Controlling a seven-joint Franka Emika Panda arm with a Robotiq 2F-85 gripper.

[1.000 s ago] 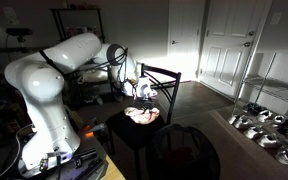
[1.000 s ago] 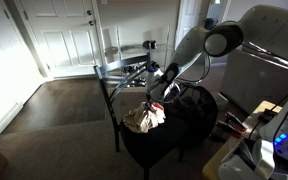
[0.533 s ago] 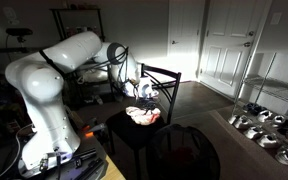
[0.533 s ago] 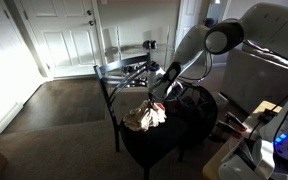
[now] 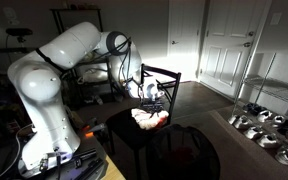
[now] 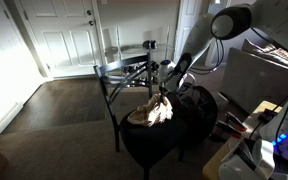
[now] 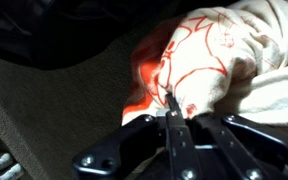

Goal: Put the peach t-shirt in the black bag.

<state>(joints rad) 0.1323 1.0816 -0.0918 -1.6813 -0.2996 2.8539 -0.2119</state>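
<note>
Cloth is pinched between my jaws: my gripper [image 7: 171,106] is closed on a fold of the peach t-shirt [image 7: 219,55], and in the wrist view the two fingertips [image 7: 168,104] meet tight with the fabric caught between them. The shirt there is pale, marked with red-orange lines, bunched up and spreading to the right of my fingers. To their left lies a dull brownish surface, and above that a dark mass; I cannot tell from this view whether it is the bag.

In both exterior views my gripper [image 5: 152,95] [image 6: 167,92] points down over the crumpled shirt [image 5: 151,117] [image 6: 148,114]. The cloth rises to a peak where I hold it, while its lower folds rest in a heap on the seat of a dark chair [image 5: 130,137] [image 6: 154,148].

The black bag [image 5: 184,152] [image 6: 200,108] stands just beside the chair, apart from the shirt; none of the shirt is in it yet. My white arm [image 5: 69,50] reaches over the chair from the side away from the bag in an exterior view.

Behind the seat rises the chair's back, and a white door [image 5: 227,45] [image 6: 59,40] shows in both exterior views.
</note>
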